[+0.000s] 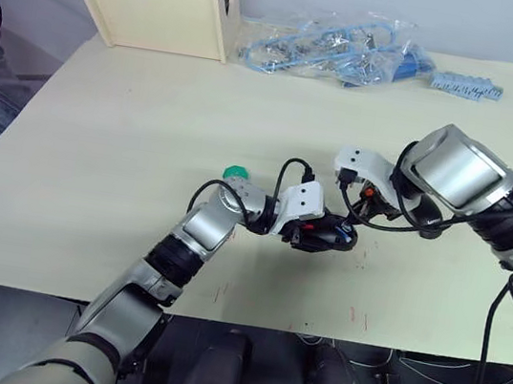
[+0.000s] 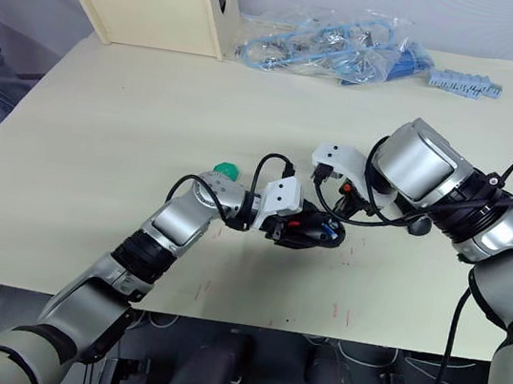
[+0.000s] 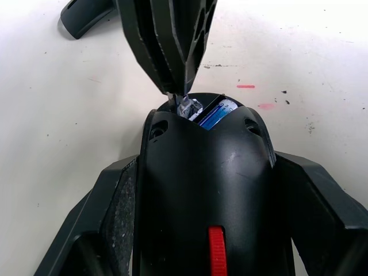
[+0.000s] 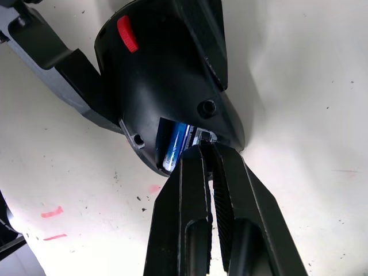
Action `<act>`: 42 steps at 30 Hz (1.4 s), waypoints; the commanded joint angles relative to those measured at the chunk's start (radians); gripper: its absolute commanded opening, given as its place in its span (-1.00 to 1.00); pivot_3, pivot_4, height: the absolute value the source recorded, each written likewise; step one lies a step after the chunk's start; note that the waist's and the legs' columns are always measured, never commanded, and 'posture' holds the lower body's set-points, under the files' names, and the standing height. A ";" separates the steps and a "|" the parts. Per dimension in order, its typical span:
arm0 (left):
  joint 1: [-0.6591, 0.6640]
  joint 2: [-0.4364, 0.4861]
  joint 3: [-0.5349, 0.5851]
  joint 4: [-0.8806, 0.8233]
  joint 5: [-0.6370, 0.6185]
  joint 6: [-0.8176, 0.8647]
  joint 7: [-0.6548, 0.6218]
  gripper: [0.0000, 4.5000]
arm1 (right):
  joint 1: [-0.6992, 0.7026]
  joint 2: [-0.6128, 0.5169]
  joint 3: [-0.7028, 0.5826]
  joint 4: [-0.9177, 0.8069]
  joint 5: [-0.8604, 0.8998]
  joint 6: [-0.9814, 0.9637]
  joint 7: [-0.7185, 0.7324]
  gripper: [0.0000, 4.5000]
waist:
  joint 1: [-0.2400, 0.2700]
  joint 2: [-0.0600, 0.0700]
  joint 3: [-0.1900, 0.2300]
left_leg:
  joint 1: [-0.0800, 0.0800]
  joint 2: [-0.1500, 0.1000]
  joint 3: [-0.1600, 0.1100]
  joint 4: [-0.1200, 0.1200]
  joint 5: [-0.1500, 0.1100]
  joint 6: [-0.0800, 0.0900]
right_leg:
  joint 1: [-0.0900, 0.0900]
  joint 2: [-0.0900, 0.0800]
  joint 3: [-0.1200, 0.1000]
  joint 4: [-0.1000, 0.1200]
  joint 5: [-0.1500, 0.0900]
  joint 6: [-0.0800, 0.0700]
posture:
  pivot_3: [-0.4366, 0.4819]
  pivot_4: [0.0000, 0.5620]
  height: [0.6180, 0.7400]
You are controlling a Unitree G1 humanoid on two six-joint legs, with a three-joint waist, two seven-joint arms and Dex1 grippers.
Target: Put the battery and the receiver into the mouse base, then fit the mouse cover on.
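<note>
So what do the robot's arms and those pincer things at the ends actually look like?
Both arms are silver-grey metal with black joint bands and loose black cables looping outside. Each wrist carries a white angular housing. The left end effector and the right end effector each have two black fingers, wedge-shaped and tapering, with textured inner faces.

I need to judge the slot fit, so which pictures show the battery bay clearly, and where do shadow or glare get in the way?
Right wrist view: the blue-and-white cylindrical battery is lit and readable in the black oval mouse base. Left wrist view: the base's shell has a dull sheen; the bay is partly shadowed under the right end effector. Head views: too small to judge.
</note>
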 commanded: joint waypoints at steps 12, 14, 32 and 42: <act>0.006 -0.011 -0.012 -0.006 0.023 0.008 0.010 0.33 | 0.033 0.003 -0.029 -0.024 -0.025 0.016 -0.018 -1.00 | 0.000 0.000 0.000 | 0.000 0.000 0.000 0.000 0.000 0.000 | 0.000 0.000 0.000 0.000 0.000 0.000 | -0.05 -0.47 1.00; 0.006 -0.012 -0.012 -0.004 0.024 0.007 0.011 0.33 | 0.034 0.007 -0.028 -0.012 -0.030 0.013 -0.022 -1.00 | -0.001 0.000 -0.001 | 0.000 0.000 0.000 0.000 0.000 0.000 | 0.000 0.000 0.000 0.000 0.000 0.000 | -0.05 -0.47 1.00; 0.008 -0.020 -0.011 -0.005 0.033 0.010 0.021 0.33 | 0.068 0.046 -0.057 0.008 -0.046 0.093 -0.097 -1.00 | -0.002 0.000 -0.001 | 0.001 0.000 0.000 0.000 0.000 0.000 | 0.002 0.000 0.000 0.000 0.000 0.000 | -0.05 -0.47 1.00; 0.013 -0.028 -0.014 0.006 0.040 -0.001 0.028 0.33 | 0.051 0.067 -0.041 -0.037 -0.036 0.168 -0.154 -1.00 | -0.003 0.000 -0.003 | 0.002 0.000 0.000 0.000 0.000 0.001 | 0.002 0.000 0.000 0.000 0.000 0.000 | -0.05 -0.47 1.00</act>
